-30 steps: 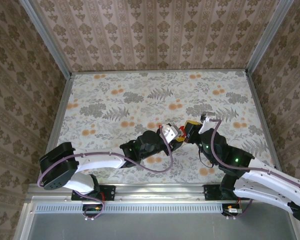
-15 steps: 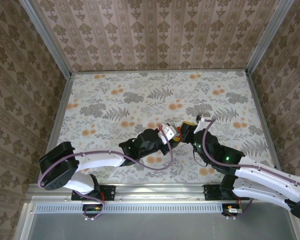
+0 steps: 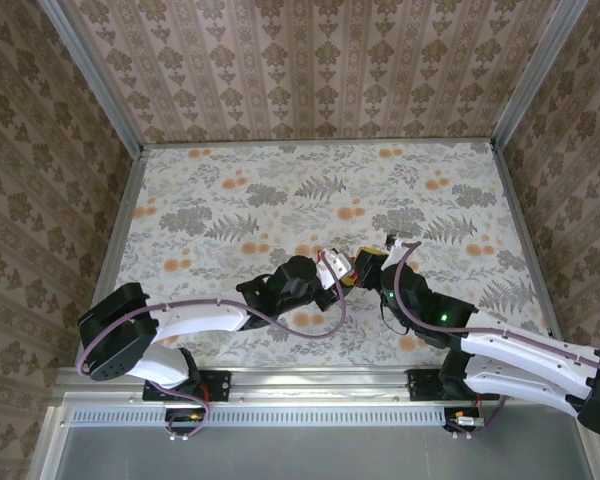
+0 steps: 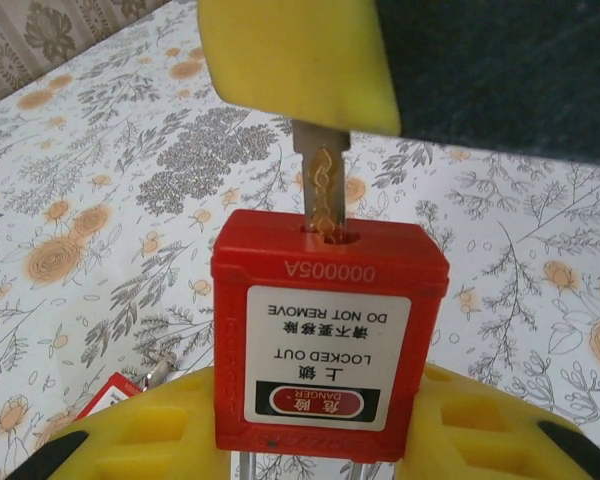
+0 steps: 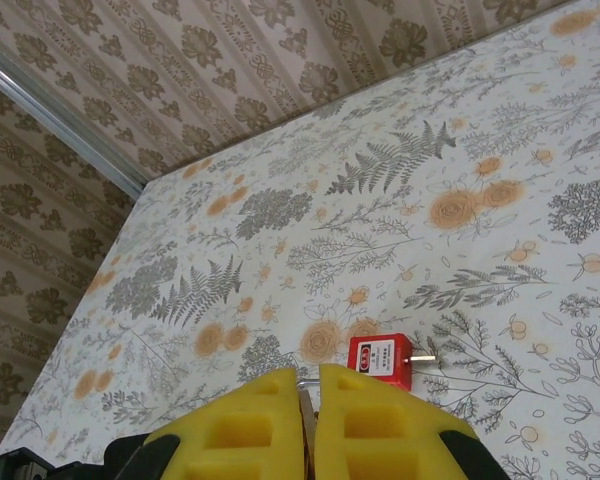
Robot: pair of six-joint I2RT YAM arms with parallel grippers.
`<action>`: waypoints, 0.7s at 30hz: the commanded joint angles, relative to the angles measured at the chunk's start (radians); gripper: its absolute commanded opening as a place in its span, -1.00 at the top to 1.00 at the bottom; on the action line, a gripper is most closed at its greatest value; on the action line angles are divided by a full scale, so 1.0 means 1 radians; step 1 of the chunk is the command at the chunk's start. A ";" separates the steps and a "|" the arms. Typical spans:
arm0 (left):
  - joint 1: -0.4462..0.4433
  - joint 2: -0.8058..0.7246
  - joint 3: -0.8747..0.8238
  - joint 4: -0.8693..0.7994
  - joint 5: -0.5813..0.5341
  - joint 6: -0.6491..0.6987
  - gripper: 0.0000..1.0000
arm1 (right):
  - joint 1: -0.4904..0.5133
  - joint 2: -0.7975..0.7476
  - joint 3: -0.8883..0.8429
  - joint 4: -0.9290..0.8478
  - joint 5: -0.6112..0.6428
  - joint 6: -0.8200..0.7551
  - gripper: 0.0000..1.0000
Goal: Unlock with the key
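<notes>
A red padlock (image 4: 330, 330) with a white "LOCKED OUT" label stands upside down between the yellow fingers (image 4: 130, 430) of my left gripper (image 4: 325, 425), which is shut on its body. The silver key (image 4: 320, 185) comes down from above, its blade tip in the keyhole on the lock's top face. My right gripper (image 5: 308, 385) is shut on the key (image 5: 306, 420), whose thin metal edge shows between the pads. Seen from above, the left gripper (image 3: 346, 272) and right gripper (image 3: 370, 260) meet near the table's middle front.
A second small red lock (image 5: 378, 360) with a white label lies on the floral table (image 3: 280, 190) just beyond my right fingers; a metal pin sticks out of its right side. Patterned walls (image 3: 310, 70) enclose the table on three sides.
Both grippers, still joined at the lock and key, have drifted slightly left and toward the near edge. Neither grip has changed.
</notes>
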 commanded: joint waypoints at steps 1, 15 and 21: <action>-0.018 -0.070 0.144 0.542 0.121 0.044 0.62 | 0.053 0.088 -0.078 -0.109 -0.328 0.069 1.00; -0.013 -0.028 0.192 0.544 0.136 0.059 0.63 | 0.064 0.137 -0.069 -0.055 -0.385 0.104 1.00; -0.015 -0.037 0.103 0.543 0.105 0.021 0.63 | 0.028 -0.004 -0.021 -0.208 -0.321 0.044 0.96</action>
